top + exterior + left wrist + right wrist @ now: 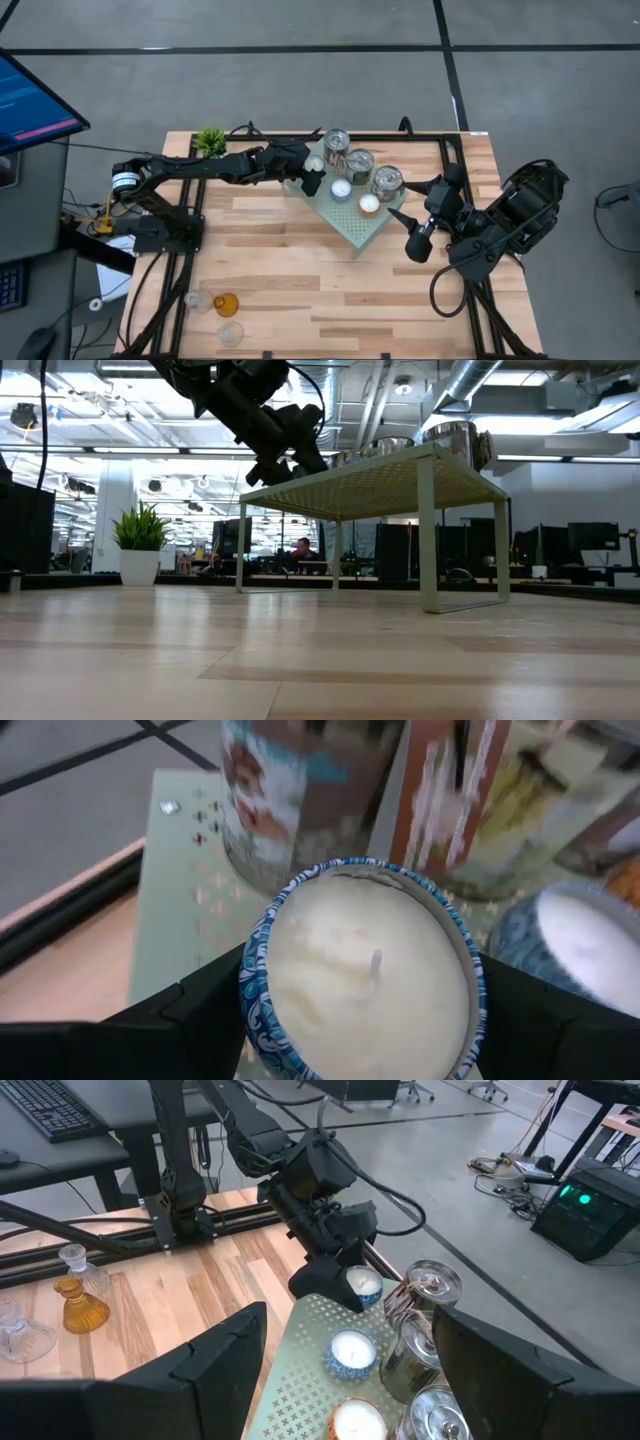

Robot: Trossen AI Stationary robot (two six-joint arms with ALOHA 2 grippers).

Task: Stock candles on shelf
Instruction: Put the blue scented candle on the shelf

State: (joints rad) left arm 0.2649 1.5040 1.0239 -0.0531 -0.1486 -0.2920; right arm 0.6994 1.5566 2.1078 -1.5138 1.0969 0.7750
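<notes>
With the left gripper (345, 1280) clamped on a blue-patterned candle (365, 985) over the shelf (355, 228) corner beside the silver tins (358, 165), lower it level before releasing, while the right gripper (422, 215), spread wide, waits beside the shelf

This is an open-plan office used as a robot lab. Across the middle of the low view, rows of desks with dark monitors (592, 538) stretch back, and a person (302, 547) sits at one near the center. Bare ducts (470, 382) and strip lights run along the top of that frame. At the upper left of the right wrist view a keyboard (52, 1112) lies on a desk; at its upper right, cables and a box with a green light (588, 1208) sit on the grey floor. A wooden table (290, 290) with black rails on top fills the high view's center.
</notes>
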